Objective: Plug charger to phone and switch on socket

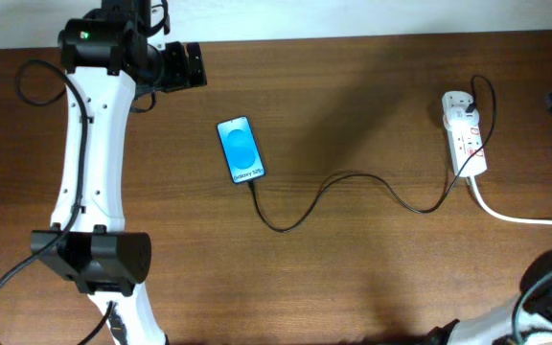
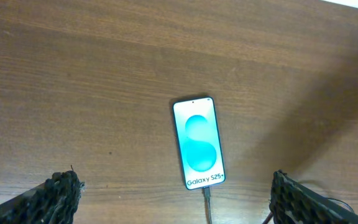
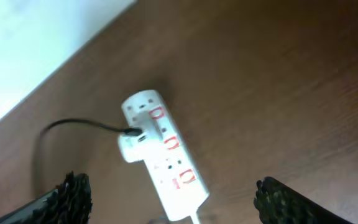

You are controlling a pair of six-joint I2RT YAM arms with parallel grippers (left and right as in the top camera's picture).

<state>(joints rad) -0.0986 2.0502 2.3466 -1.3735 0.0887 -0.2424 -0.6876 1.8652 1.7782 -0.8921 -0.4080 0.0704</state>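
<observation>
The phone [image 1: 241,149] lies face up mid-table, its screen lit blue with "Galaxy" text; it also shows in the left wrist view [image 2: 197,143]. The charger cable [image 1: 353,177] runs from the phone's lower edge to the socket [image 1: 465,134], a white power strip at the right. The charger's small plug [image 2: 207,191] sits at the phone's bottom port. In the right wrist view the socket [image 3: 160,155] has the cable [image 3: 73,124] plugged into an adapter on its side. My left gripper [image 2: 179,205] is open, held above and short of the phone. My right gripper [image 3: 179,202] is open above the socket.
The socket's thick white cord [image 1: 525,218] runs off to the right edge. The left arm [image 1: 89,172] stretches along the table's left side. The table's far edge [image 3: 55,62] lies just beyond the socket.
</observation>
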